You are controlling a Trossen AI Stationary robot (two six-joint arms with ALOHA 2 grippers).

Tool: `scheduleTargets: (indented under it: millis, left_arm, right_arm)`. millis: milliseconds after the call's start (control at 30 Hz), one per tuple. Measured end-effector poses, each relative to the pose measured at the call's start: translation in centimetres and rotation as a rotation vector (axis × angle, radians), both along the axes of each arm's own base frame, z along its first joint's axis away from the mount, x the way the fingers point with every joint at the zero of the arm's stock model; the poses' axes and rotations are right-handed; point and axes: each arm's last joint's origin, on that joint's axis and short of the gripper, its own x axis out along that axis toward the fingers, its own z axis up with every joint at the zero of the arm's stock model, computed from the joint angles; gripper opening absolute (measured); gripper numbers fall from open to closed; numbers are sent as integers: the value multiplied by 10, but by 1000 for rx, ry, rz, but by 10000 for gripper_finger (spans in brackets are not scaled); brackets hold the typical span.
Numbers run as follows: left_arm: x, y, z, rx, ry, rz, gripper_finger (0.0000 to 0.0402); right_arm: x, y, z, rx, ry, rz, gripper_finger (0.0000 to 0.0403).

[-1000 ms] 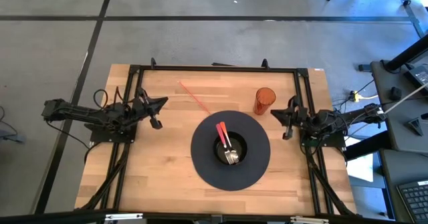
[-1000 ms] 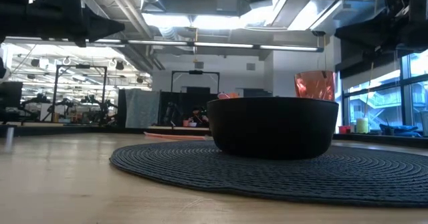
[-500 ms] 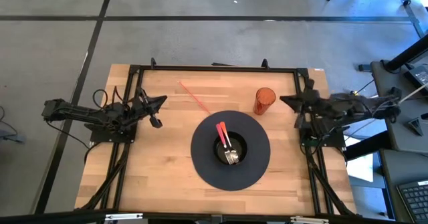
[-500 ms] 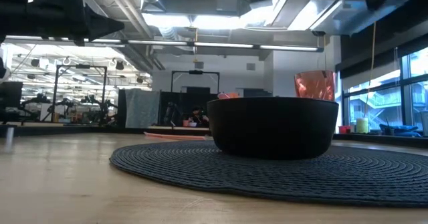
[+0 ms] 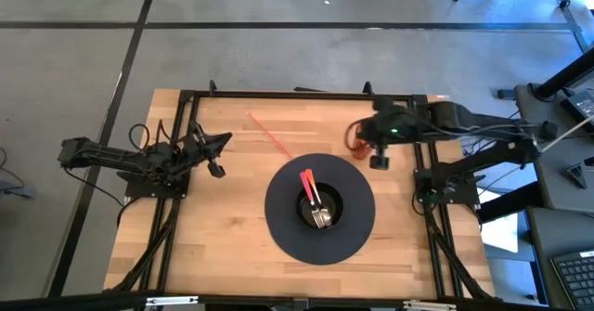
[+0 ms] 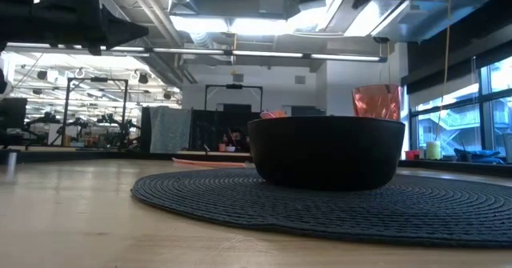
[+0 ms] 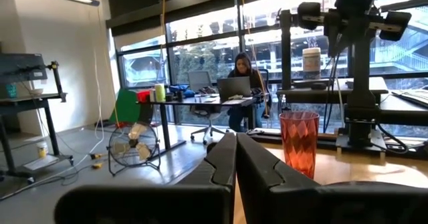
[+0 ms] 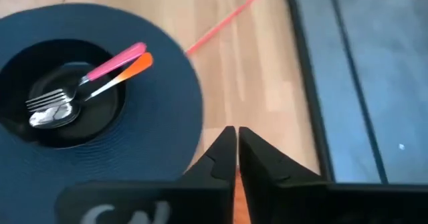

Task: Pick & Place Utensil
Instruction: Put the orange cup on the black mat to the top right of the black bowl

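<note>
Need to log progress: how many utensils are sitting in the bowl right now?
2: a pink-handled fork and an orange-handled spoon, lying side by side in the black bowl on the round mat. Nothing appears hidden beneath them.

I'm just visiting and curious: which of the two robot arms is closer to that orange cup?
The right one. The right gripper hangs just beside the orange cup, almost over it. The left gripper waits far off at the table's other side.
</note>
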Motion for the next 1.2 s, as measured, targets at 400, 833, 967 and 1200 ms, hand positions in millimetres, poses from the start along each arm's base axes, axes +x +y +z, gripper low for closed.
scheduleTargets:
  millis: [400, 833, 967, 1200]
  left_arm:
    - [0, 0, -2, -6, 15, -2, 5]
    - [0, 0, -2, -20, 6, -5, 2]
    - [0, 0, -2, -25, 6, 12, 3]
    - [0, 0, -2, -27, 4, 11, 4]
  right_arm:
    - [-1, -29, -24, 121, 301, -98, 137]
    - [-3, -29, -68, 139, 481, 17, 261]
    - [-1, -30, -78, 135, 486, 35, 274]
    - [5, -39, -80, 148, 438, 27, 275]
